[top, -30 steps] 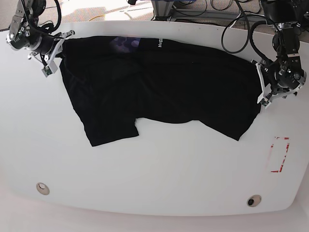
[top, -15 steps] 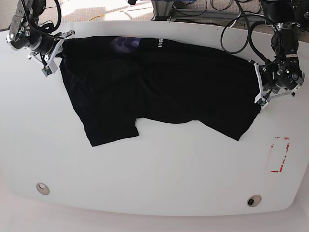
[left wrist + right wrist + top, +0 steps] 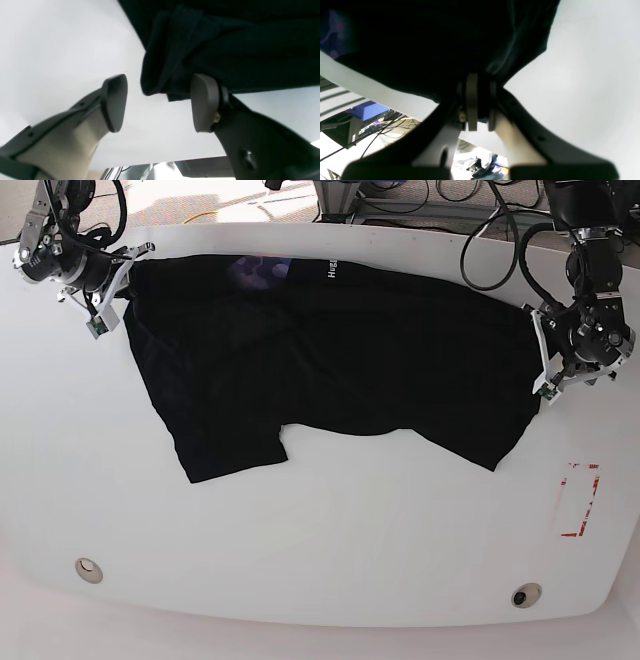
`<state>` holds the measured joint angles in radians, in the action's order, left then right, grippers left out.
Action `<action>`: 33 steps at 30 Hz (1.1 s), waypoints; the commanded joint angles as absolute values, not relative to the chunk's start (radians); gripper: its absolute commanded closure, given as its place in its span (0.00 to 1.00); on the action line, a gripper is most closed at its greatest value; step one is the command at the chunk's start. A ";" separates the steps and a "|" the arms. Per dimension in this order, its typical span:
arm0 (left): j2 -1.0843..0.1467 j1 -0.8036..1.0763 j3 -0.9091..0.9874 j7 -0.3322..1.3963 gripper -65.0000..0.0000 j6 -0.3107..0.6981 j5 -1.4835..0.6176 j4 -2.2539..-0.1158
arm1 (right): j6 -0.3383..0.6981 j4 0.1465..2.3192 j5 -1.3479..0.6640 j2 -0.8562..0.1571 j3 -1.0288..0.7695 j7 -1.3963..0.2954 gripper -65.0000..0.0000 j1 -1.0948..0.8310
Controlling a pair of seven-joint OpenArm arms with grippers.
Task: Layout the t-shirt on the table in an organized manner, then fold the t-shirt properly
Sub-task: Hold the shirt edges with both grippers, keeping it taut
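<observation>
A black t-shirt (image 3: 330,360) lies spread across the far half of a white table (image 3: 330,530), its long axis running from 10 o'clock to 3 o'clock in the base view. The neck end points toward 10 o'clock. A purplish patch (image 3: 258,270) shows near the far edge, with small white lettering (image 3: 331,271) just to its right. The cloth is plain, dark and lightly rumpled, with soft folds across the middle. One sleeve (image 3: 235,445) sticks out toward 7 o'clock. The near edge curves up in the middle, then dips again toward 4 o'clock, where a corner (image 3: 490,455) hangs lowest.

The right gripper (image 3: 125,265) sits at the shirt's 10 o'clock corner. In the right wrist view its jaws are closed tight on a bunch of black cloth (image 3: 475,82), the two pads pressed together with fabric pinched between them.

The left gripper (image 3: 540,360) sits at the shirt's 3 o'clock edge. In the left wrist view its jaws stand apart, and a folded hem (image 3: 160,85) of the shirt hangs down between the two fingertips (image 3: 115,102). The right-hand pad touches the cloth; the left-hand pad is clear of it, over bare table.

A red tape rectangle (image 3: 578,500) lies at 4 o'clock, apart from the shirt. Two small round holes (image 3: 88,569) sit near the table's front edge.
</observation>
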<state>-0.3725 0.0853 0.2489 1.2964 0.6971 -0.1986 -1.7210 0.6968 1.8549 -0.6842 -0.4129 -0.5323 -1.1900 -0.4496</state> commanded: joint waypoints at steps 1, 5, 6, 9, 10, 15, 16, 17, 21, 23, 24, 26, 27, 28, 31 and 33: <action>-0.389 0.071 0.257 1.293 0.42 0.698 -0.196 -1.735 | 0.698 1.867 -0.696 -0.430 -0.541 -1.179 0.94 -0.449; -0.389 0.070 0.257 1.291 0.42 0.698 -0.194 -1.732 | 0.698 1.867 -0.697 -0.430 -0.541 -1.179 0.94 -0.449; -0.389 0.070 0.254 1.290 0.42 0.698 -0.194 -1.732 | 0.698 1.867 -0.697 -0.430 -0.541 -1.179 0.94 -0.449; -0.387 0.070 0.249 1.274 0.42 0.698 -0.194 -1.732 | 0.698 1.867 -0.697 -0.430 -0.541 -1.179 0.94 -0.449; -0.387 0.070 0.249 1.268 0.42 0.698 -0.194 -1.732 | 0.698 1.867 -0.699 -0.430 -0.541 -1.179 0.94 -0.449; -0.387 0.068 0.248 1.250 0.42 0.698 -0.194 -1.675 | 0.698 1.867 -0.699 -0.430 -0.541 -1.179 0.94 -0.449; -0.387 0.068 0.248 1.248 0.42 0.698 -0.194 -1.655 | 0.698 1.867 -0.699 -0.430 -0.541 -1.179 0.94 -0.449; -0.387 0.062 0.248 1.248 0.42 0.698 -0.194 -1.641 | 0.698 1.867 -0.699 -0.430 -0.541 -1.179 0.94 -0.449; -0.387 0.050 0.248 1.241 0.42 0.698 -0.194 -1.630 | 0.698 1.867 -0.699 -0.430 -0.541 -1.179 0.94 -0.449; -0.387 0.048 0.248 1.241 0.42 0.698 -0.196 -1.632 | 0.698 1.867 -0.699 -0.430 -0.541 -1.179 0.94 -0.449; -0.387 0.048 0.248 1.241 0.42 0.698 -0.196 -1.632 | 0.698 1.867 -0.699 -0.430 -0.541 -1.179 0.94 -0.449; -0.387 0.048 0.248 1.241 0.42 0.698 -0.196 -1.635 | 0.698 1.867 -0.699 -0.430 -0.541 -1.179 0.94 -0.449; -0.387 0.048 0.248 1.241 0.42 0.698 -0.196 -1.635 | 0.698 1.867 -0.699 -0.430 -0.541 -1.179 0.94 -0.449; -0.387 0.048 0.248 1.241 0.43 0.698 -0.196 -1.635 | 0.698 1.867 -0.699 -0.430 -0.541 -1.179 0.94 -0.449; -0.387 0.048 0.248 1.241 0.59 0.698 -0.196 -1.635 | 0.698 1.867 -0.699 -0.430 -0.541 -1.179 0.94 -0.449; -0.387 0.047 0.249 1.244 0.75 0.698 -0.196 -1.635 | 0.698 1.867 -0.699 -0.430 -0.541 -1.179 0.94 -0.449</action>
